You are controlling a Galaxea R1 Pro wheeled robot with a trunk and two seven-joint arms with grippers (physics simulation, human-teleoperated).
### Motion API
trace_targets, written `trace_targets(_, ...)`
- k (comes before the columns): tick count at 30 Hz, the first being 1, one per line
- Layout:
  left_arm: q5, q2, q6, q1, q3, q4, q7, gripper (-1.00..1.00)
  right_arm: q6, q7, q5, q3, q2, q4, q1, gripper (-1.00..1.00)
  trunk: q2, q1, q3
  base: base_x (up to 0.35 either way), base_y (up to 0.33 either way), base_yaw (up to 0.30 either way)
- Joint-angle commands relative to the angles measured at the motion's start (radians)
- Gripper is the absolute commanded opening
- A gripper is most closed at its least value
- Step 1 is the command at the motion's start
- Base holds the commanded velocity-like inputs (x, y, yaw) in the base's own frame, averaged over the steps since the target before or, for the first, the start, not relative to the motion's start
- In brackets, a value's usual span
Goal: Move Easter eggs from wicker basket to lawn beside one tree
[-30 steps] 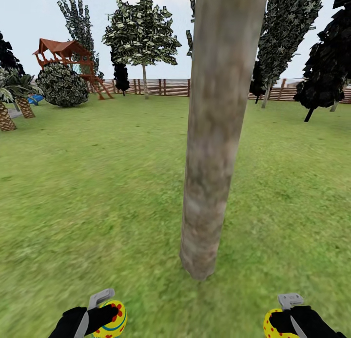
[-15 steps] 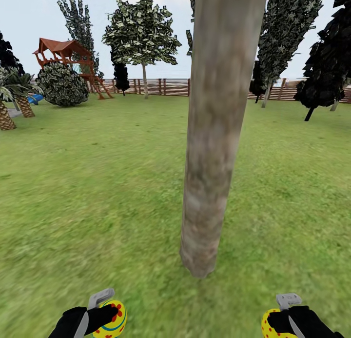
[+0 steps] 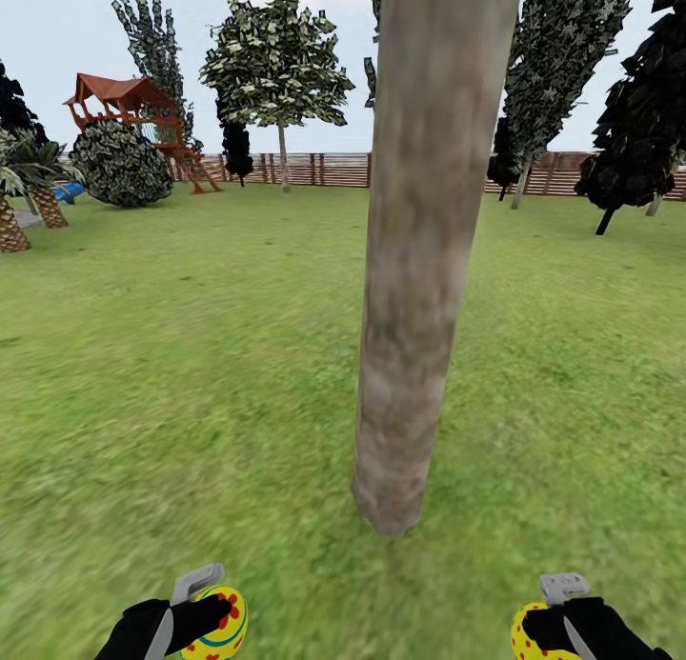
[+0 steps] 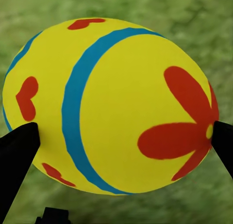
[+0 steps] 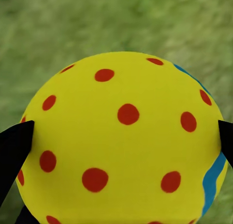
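Even, shadowless daylight, pale sky, soft blurry lawn point(image 3: 191, 355) texture, defocused grass in wrist views.

No readable text, label, brand, number or sign anywhere.

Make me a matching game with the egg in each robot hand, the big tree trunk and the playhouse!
Things:
1. egg in the left gripper
2. egg in the right gripper
3. tree trunk
4. playhouse

Descriptions:
A. red roof, far away by the fence
B. red dots
C. grey-brown, standing in the grass
D. blue band and a red flower

Pairs: 1-D, 2-B, 3-C, 4-A
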Motion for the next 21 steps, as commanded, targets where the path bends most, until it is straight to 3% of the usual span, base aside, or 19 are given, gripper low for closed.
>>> trace_targets(1,-0.004,-0.001,0.006,-0.001,0.007,-0.002,-0.007,-1.0,0.005,-0.001,-0.005,0.006,-0.001,-0.002,0.0,-1.0,-0.008,0.004,-0.004,0.0,0.0,0.0)
trace_targets(21,-0.004,-0.001,0.006,-0.001,0.007,-0.002,-0.007,-1.0,0.005,0.0,-0.004,0.006,-0.001,-0.002,0.0,-1.0,-0.148,0.081,-0.067,0.0,0.0,0.0)
